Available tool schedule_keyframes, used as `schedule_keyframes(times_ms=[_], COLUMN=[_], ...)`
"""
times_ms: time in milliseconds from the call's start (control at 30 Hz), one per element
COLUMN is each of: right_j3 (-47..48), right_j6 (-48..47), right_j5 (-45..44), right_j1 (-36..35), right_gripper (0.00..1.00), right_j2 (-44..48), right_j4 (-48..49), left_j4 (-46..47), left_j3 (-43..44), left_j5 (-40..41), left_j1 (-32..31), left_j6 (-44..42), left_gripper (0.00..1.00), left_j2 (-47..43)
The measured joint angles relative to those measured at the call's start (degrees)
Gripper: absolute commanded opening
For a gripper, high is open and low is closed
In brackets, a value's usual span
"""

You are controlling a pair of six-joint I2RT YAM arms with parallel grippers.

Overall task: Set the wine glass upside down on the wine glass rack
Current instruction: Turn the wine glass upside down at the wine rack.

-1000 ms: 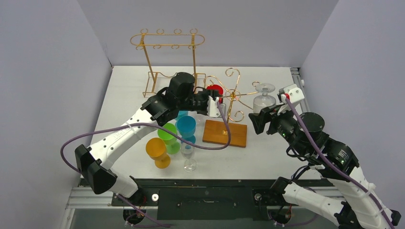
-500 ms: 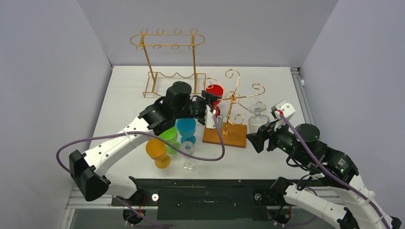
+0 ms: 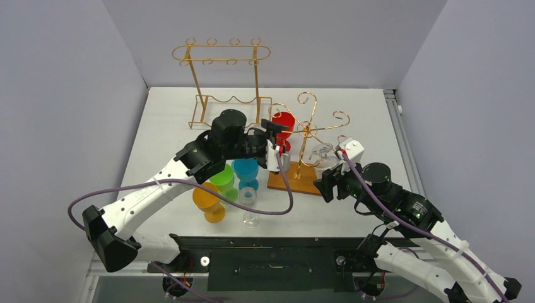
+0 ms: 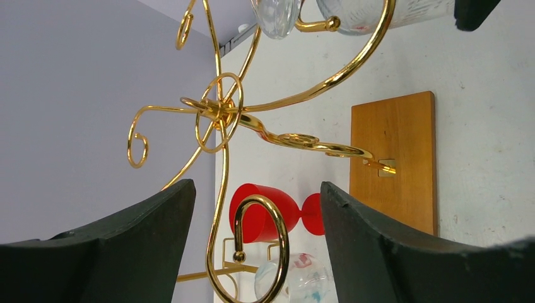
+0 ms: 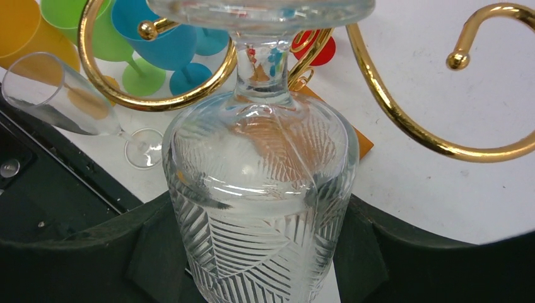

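Right of centre in the overhead view, the wine glass [image 3: 325, 151] hangs upside down in my right claw [image 3: 329, 172], whose fingers [image 5: 410, 252] are closed on both sides of its ribbed bowl. In my wrist view the stem sits between two gold curls of the scroll rack [image 3: 307, 129] with the foot above the wire, but I cannot tell whether the foot bears on it yet. I judge the glass stiff, brittle and slick, fairly light though thick-walled. It is best held across the widest part of the bowl, as I hold it now, with only modest squeeze, and the thin stem is best left free for the hook. A knock against the wire could chip it. My left claw [image 4: 255, 237] is spread wide, with a gold hook of the same rack between its fingers, which do not visibly touch it. By my count there is one clear ribbed glass, one red glass [image 3: 284, 121] at the rack, one green [image 3: 221, 177], one orange [image 3: 208, 199] and one clear flute [image 3: 248, 203]. There is one blue [image 3: 246, 167] for certain, with perhaps a second behind it. There are two gold racks: the scroll one on its wooden base [image 3: 296, 181] and a tall frame [image 3: 221, 60] at the upper left.
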State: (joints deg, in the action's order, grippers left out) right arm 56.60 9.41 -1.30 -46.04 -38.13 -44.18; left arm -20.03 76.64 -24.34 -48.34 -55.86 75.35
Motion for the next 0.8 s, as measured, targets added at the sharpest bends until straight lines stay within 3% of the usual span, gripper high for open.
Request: schedule_keyframes(times_ms=[533, 800], right_j3=[-12.55, -16.44], right_j6=[-1.27, -3.96], right_j5=[-3.28, -9.68], right_j1=[-0.74, -10.12], right_gripper=[0.00, 0.00], right_j2=[1.51, 2.23], right_j4=[18.97, 26.99], left_j4=[-1.09, -1.79], left_j3=[0.00, 0.00], left_j5=[1.64, 1.86], left_j1=[0.00, 0.00], left_j6=[1.68, 1.81], left_gripper=[0.61, 0.59], left_j2=[-0.72, -0.26])
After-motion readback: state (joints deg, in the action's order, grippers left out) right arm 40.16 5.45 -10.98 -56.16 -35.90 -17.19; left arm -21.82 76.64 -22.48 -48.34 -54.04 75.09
